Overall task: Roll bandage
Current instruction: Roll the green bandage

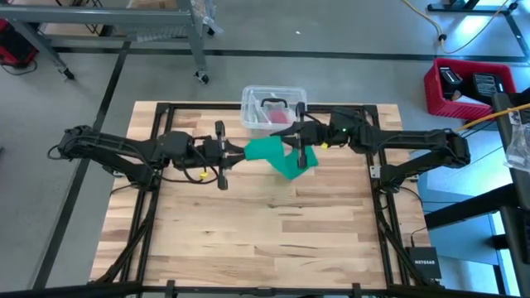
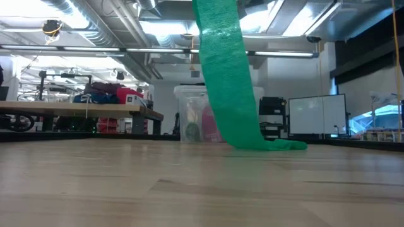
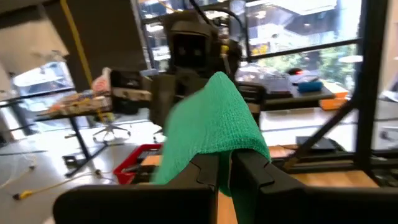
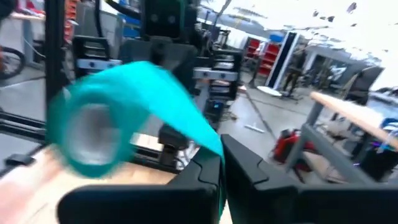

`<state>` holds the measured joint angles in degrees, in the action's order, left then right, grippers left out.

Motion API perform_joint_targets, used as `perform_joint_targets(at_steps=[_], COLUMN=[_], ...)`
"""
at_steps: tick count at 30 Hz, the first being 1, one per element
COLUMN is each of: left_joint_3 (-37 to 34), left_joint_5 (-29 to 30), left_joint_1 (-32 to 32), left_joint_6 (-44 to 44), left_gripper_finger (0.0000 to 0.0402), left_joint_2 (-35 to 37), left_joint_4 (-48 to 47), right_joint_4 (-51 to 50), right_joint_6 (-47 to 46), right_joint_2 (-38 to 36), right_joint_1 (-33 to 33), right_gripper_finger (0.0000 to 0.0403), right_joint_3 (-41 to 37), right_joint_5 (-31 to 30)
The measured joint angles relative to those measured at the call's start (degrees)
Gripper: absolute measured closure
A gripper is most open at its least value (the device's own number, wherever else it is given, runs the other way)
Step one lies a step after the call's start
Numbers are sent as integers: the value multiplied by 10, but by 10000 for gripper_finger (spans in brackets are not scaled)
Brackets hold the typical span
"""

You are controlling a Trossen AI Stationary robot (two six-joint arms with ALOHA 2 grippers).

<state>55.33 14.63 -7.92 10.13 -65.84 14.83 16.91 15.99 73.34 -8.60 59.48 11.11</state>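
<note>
**Soft green strip slung between 2 pincers**

I have the teal-green strip of thin stretchy fabric bandage (image 1: pixel 277 154) lifted over the middle of the pale wooden bench (image 1: pixel 265 240). The left pincer (image 3: pixel 225 163) is closed on 1 end, cloth bunched over its fingers. The right pincer (image 4: pixel 221 163) is also closed, nipping an edge beside a loose loop of fabric. From the low view the strip hangs limp, its tail pooled on the bench. I judge it very light, floppy and clingy; it will stretch if pulled. I would grip flat across the width, near the ends. The clear plastic tub (image 1: pixel 273 103) sits just behind.
</note>
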Motion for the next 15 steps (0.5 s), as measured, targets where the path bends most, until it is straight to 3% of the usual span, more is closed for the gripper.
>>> perform_joint_targets(at_steps=[4,8,15], left_joint_3=[0,0,0], left_joint_5=[-40,-40,-37], left_joint_1=[0,-4,-34], left_joint_6=[-7,-16,37], left_gripper_finger=[391,391,391], left_joint_2=[0,-2,2], left_joint_4=[-45,-84,-73], right_joint_4=[-6,-32,-138], right_joint_6=[33,73,108], right_joint_2=[-2,-7,-34], right_joint_1=[0,0,1], right_gripper_finger=[398,397,400], right_joint_3=[22,54,78], right_joint_5=[-5,-7,-56])
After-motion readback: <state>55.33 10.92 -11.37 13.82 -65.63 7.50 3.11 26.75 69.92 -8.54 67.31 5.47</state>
